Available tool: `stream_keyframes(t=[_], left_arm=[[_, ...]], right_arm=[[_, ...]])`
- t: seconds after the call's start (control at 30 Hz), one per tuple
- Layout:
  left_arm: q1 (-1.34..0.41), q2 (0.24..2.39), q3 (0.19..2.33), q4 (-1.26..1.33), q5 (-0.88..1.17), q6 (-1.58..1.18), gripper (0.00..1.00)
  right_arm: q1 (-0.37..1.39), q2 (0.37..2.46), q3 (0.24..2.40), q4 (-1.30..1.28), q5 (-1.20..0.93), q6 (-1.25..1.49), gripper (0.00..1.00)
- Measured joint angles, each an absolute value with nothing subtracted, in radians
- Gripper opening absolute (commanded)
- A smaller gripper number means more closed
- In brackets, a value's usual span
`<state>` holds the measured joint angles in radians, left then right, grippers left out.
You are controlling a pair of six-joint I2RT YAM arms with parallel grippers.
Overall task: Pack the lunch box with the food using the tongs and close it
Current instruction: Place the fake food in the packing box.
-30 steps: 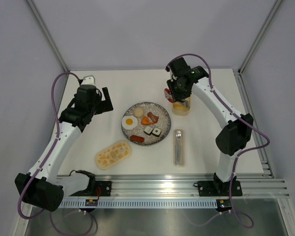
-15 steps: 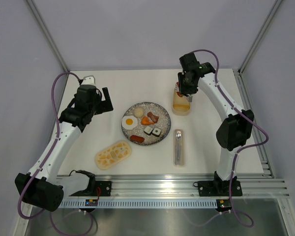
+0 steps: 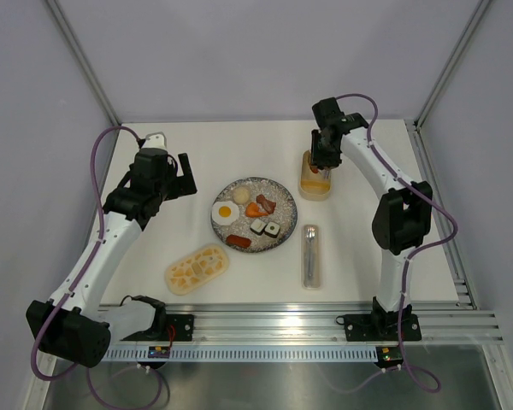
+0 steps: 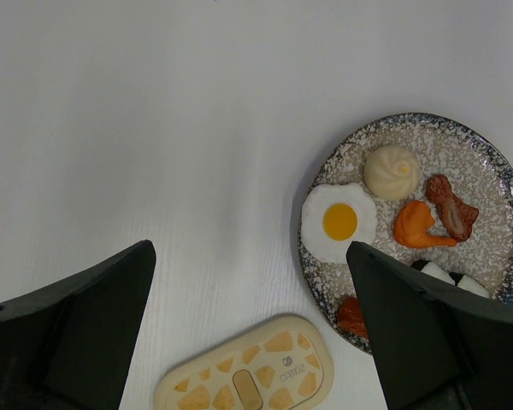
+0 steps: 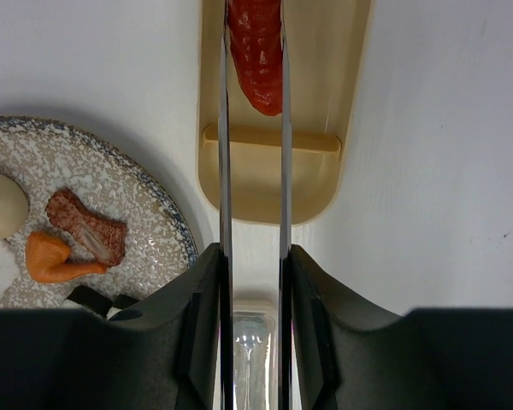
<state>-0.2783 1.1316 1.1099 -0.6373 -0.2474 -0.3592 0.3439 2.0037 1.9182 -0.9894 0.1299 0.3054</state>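
My right gripper (image 5: 255, 256) is shut on the thin silver tongs (image 5: 224, 128). The tongs pinch a red sausage (image 5: 256, 51) between their tips, over the inside of the open cream lunch box (image 5: 274, 175). From above, that gripper (image 3: 323, 158) hangs over the box (image 3: 315, 186) at the back right. The rest of the food lies on the speckled plate (image 4: 410, 128): a fried egg (image 4: 338, 222), a pale bun (image 4: 392, 169), an orange piece (image 4: 415, 226), a brown sausage (image 4: 451, 205), another red sausage (image 4: 350, 314) and sushi rolls (image 3: 265, 227). My left gripper (image 4: 249, 248) is open and empty, left of the plate.
The cream lid (image 3: 197, 267) with yellow patches lies flat near the front left, below my left gripper in its wrist view (image 4: 248, 376). A long clear cutlery case (image 3: 311, 254) lies in front of the lunch box, right of the plate (image 3: 278, 192).
My right arm has swung right and back, carrying the tongs and the red sausage from the box's left side to above its inside. The left arm has not moved.
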Motion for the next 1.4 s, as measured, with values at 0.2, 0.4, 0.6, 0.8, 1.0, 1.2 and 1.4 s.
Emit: stream_keyframes(t=[0.2, 0.4, 0.6, 0.8, 1.0, 1.2, 1.4], left_arm=[[-0.278, 1.132, 1.11, -0.637, -0.249, -0.355, 0.99], [-0.278, 1.132, 1.11, -0.638, -0.257, -0.348, 0.99], [-0.278, 1.132, 1.11, -0.638, -0.262, -0.347, 0.99], [-0.278, 1.132, 1.11, -0.638, -0.263, -0.347, 0.99], [-0.278, 1.132, 1.11, -0.638, -0.263, -0.347, 0.99], [-0.278, 1.132, 1.11, -0.639, -0.263, -0.347, 0.99], [-0.278, 1.132, 1.11, -0.641, -0.263, -0.347, 0.99]], right_arm=[[0.344, 2.04, 1.888, -0.961, 0.129, 0.323, 0.13], [0.344, 2.045, 1.863, -0.951, 0.126, 0.333, 0.25], [0.344, 2.045, 1.863, -0.931, 0.12, 0.337, 0.36], [0.344, 2.045, 1.863, -0.93, 0.119, 0.337, 0.42], [0.344, 2.045, 1.863, -0.93, 0.114, 0.336, 0.43], [0.344, 2.045, 1.863, -0.93, 0.113, 0.334, 0.51], [0.344, 2.045, 1.866, -0.932, 0.113, 0.332, 0.52]])
